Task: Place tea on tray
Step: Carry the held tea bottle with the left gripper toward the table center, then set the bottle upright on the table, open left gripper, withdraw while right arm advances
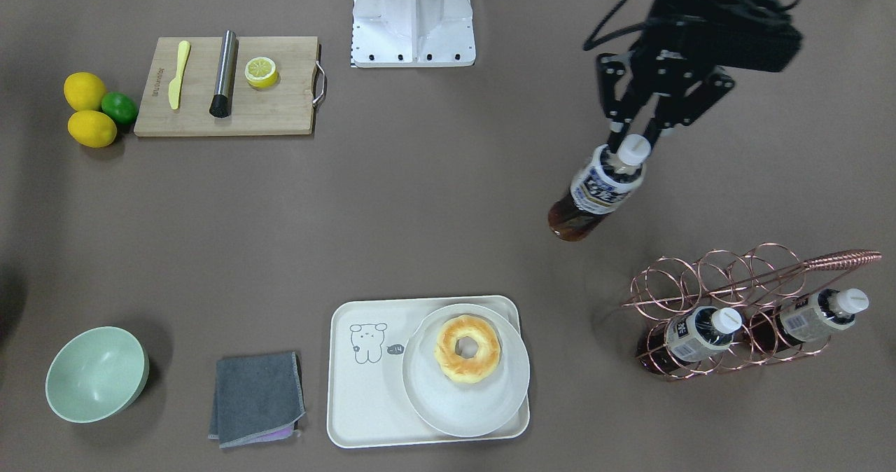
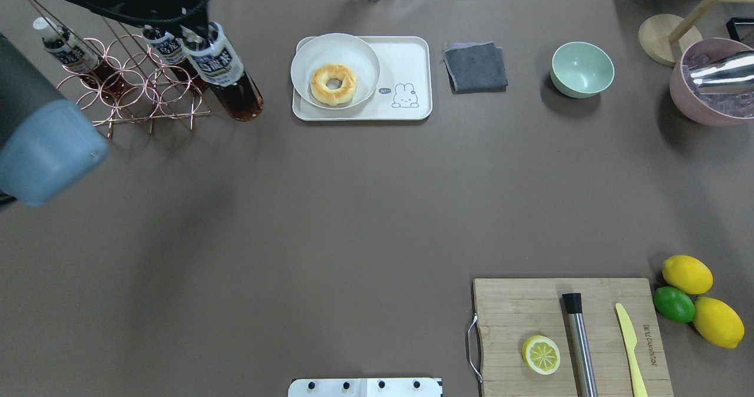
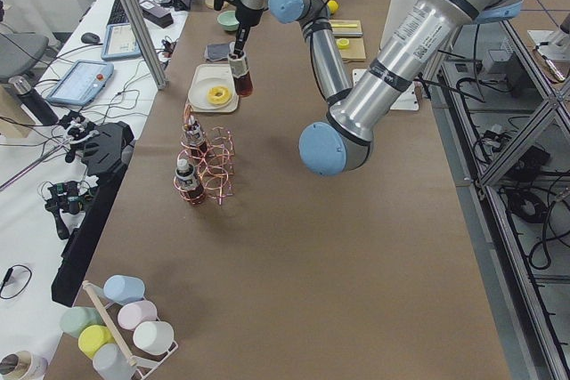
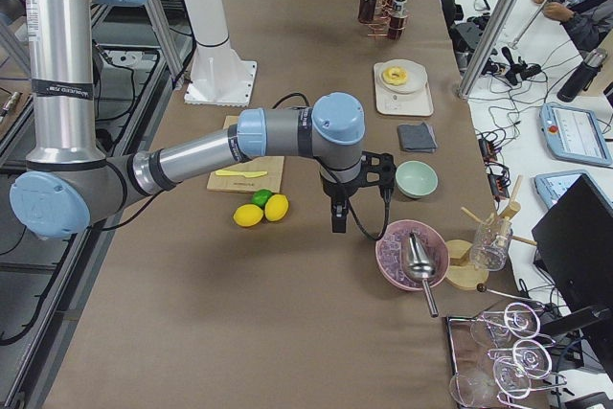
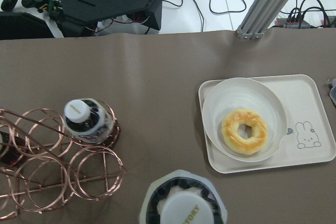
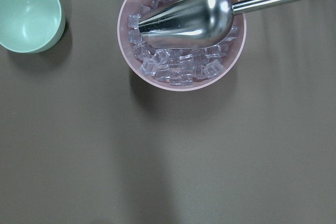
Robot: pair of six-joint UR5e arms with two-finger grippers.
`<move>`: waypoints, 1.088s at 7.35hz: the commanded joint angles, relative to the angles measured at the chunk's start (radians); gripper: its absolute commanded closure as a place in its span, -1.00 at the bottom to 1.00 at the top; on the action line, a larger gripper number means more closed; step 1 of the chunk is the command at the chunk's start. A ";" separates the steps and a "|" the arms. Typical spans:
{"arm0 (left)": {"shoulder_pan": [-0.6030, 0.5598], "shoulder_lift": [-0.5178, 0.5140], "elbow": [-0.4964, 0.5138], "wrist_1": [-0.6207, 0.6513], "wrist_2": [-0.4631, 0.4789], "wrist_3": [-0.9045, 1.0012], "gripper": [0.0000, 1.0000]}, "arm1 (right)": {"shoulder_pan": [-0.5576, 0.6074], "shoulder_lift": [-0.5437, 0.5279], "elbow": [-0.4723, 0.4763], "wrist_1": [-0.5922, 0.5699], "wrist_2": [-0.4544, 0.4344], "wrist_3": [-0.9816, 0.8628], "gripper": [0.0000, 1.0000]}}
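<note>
Nearest my side of the surface: one cream-white rectangular plastic tray (image 1: 364,416) with a line-drawn animal. It carried one round white plate (image 1: 462,423) and one glazed ring doughnut (image 1: 467,349). No tea was on it, and the end with the drawing was bare.

Same row:
- one pale green bowl (image 1: 96,374)
- one folded grey cloth (image 1: 257,398)
- one copper wire rack (image 1: 700,276) with two tea bottles (image 1: 689,339) standing in it
- one pink bowl of ice (image 4: 412,254) with one steel scoop, at the row's end

The right pincer (image 4: 337,220) hung near that bowl; it was open and empty.

Midway: the third small clear plastic bottle of dark tea (image 1: 595,192), white-capped, hung from the left pincer (image 1: 633,139). The pincer was clamped on the bottle's neck under the cap. The bottle was between rack and tray, touching neither.

Judgement: pick-up done; carry and set-down left.

Far: one wooden cutting board (image 1: 280,118) bore one yellow plastic knife (image 1: 178,74), one steel cylinder (image 1: 224,73) and one lemon half (image 1: 261,71). Beside it lay two whole lemons (image 1: 84,90) and one lime (image 1: 120,107).
</note>
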 commanded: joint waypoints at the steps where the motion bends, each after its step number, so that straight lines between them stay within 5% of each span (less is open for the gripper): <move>1: 0.310 -0.174 0.035 0.135 0.241 -0.231 1.00 | -0.048 0.000 0.002 0.061 0.020 0.092 -1.00; 3: 0.494 -0.217 0.101 0.133 0.400 -0.319 1.00 | -0.058 0.000 0.002 0.062 0.030 0.094 -1.00; 8: 0.558 -0.179 0.187 0.002 0.412 -0.338 1.00 | -0.058 0.000 0.002 0.062 0.030 0.092 -1.00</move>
